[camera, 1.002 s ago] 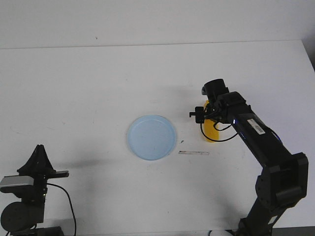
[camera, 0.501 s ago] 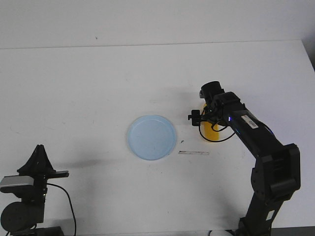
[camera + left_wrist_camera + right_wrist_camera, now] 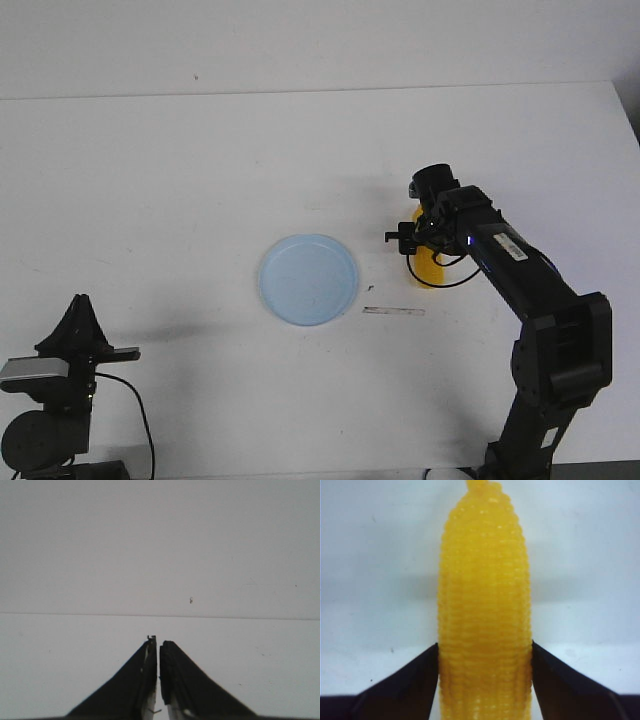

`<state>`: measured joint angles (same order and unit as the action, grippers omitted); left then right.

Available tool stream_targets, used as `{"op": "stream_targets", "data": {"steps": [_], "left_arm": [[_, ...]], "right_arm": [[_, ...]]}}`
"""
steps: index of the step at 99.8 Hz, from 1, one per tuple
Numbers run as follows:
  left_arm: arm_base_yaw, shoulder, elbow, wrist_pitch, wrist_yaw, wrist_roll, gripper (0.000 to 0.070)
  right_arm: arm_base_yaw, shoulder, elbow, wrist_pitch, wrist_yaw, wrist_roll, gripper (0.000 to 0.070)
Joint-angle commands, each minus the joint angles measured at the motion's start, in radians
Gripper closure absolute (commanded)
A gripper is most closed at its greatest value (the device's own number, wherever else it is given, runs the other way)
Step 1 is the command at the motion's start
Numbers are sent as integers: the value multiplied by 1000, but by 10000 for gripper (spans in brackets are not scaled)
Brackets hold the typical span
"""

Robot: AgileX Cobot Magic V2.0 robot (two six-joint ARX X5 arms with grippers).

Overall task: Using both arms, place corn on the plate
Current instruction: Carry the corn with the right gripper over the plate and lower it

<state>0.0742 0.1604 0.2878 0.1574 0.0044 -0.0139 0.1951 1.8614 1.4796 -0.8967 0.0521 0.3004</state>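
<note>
The yellow corn lies on the white table, right of the pale blue plate. My right gripper is down over the corn, which it partly hides. In the right wrist view the corn fills the middle, its tip pointing away, and the right gripper is shut on it, with both black fingers pressed against its sides. The plate holds nothing. My left arm rests at the near left corner. The left gripper is shut and empty over bare table.
A thin grey strip lies on the table just in front of the corn, right of the plate. A small dark speck sits by the plate's rim. The table's far edge meets a white wall.
My right arm has sunk lower over the corn and shifted a little sideways. The corn and plate stay in place. The left arm has not moved.
</note>
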Motion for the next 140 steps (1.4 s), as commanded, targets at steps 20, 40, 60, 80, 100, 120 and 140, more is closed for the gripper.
{"op": "stream_targets", "data": {"steps": [20,40,60,80,100,120,140], "left_arm": [[2,-4,4,16,-2,-2,699],[2,-4,4,15,-2,-2,699],[2,-4,4,16,-2,-2,699],[2,-5,4,16,-2,-2,699],[2,-5,4,16,-2,-2,699],[2,-5,4,16,-2,-2,699],[2,-5,4,16,-2,-2,699]], "right_arm": [[37,-52,90,8,-133,-10,371],[118,-53,92,13,-370,-10,371],[246,-25,91,99,-379,-9,370],[328,42,91,140,-404,-6,370],[378,90,91,143,-402,-6,370],[401,106,91,164,-383,-10,365],[401,106,91,165,-331,-10,358]]}}
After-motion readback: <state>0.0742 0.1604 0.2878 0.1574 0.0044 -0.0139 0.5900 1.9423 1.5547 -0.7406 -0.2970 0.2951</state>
